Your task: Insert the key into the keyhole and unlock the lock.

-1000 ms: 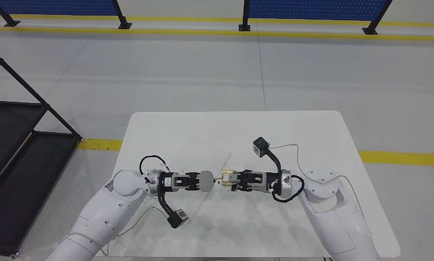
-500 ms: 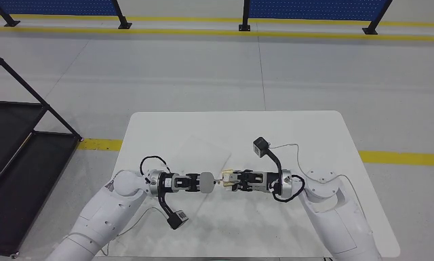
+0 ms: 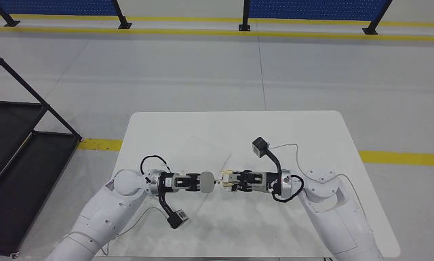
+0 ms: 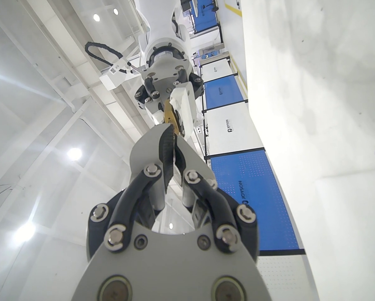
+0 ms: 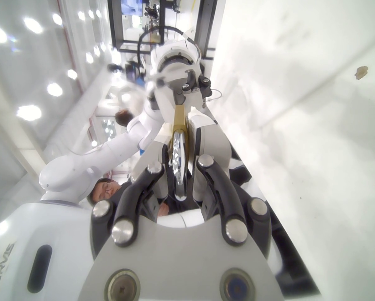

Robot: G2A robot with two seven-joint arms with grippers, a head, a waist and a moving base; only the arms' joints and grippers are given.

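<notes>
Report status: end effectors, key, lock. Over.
Left end effector shut on key. Right end effector shut on lock, shackle toward its wrist. Key tip at lock body; insertion depth unclear. Nothing between them.

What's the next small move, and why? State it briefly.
Probably ease the left gripper straight forward: it is shut on the key, whose tip meets the brass padlock clamped in the right gripper, and how deep it sits cannot be seen.
</notes>
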